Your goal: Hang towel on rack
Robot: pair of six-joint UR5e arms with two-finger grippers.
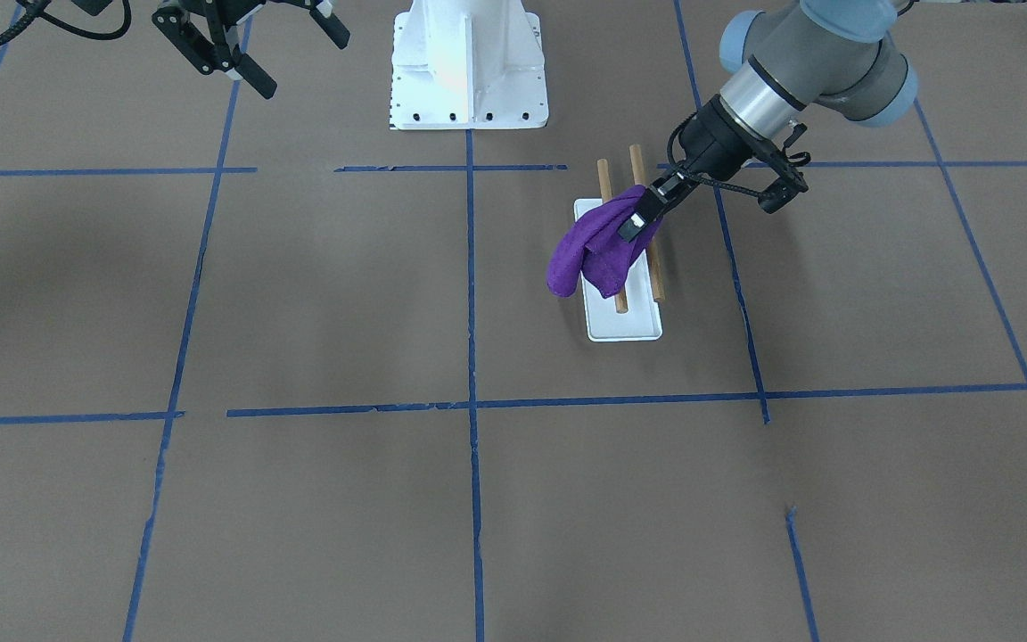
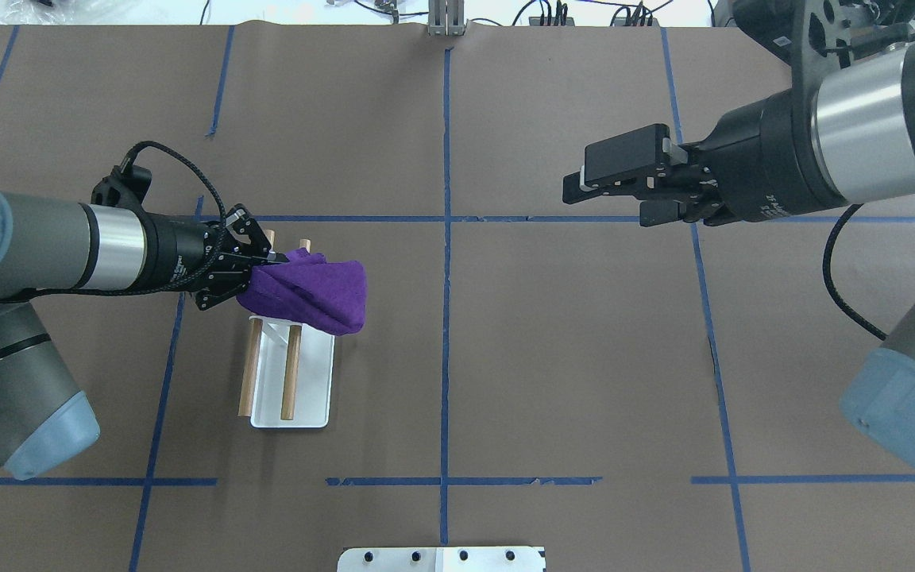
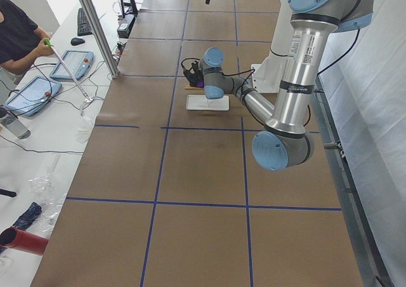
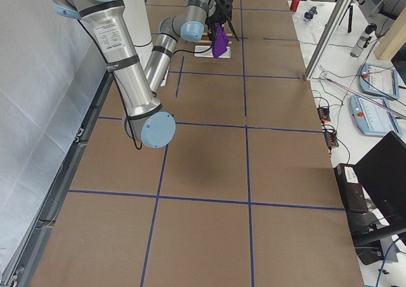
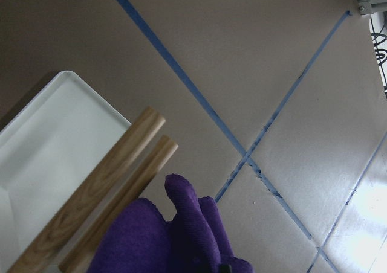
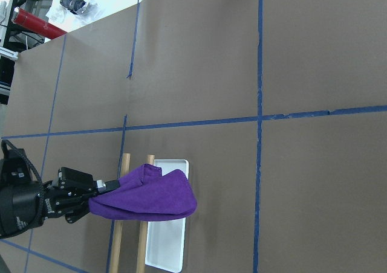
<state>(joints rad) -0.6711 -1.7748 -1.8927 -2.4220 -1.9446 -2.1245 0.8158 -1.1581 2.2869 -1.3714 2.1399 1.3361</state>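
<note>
The purple towel (image 2: 310, 294) hangs bunched from my left gripper (image 2: 255, 266), which is shut on its edge. It hangs over the far half of the rack (image 2: 310, 381), a flat white base with two brown dowels (image 2: 291, 373). I cannot tell whether the cloth rests on the dowels. In the front view the left gripper (image 1: 638, 218) holds the towel (image 1: 598, 250) over the rack (image 1: 625, 321). The left wrist view shows the towel (image 5: 181, 237) beside the dowel ends (image 5: 103, 188). My right gripper (image 2: 608, 191) is open and empty, far to the right, high above the table.
The white bolted robot pedestal (image 1: 469, 71) stands near the rack's robot-side end. Blue tape lines (image 2: 445, 318) cross the brown table. An operator (image 3: 16, 36) with tablets is beyond the table's far edge.
</note>
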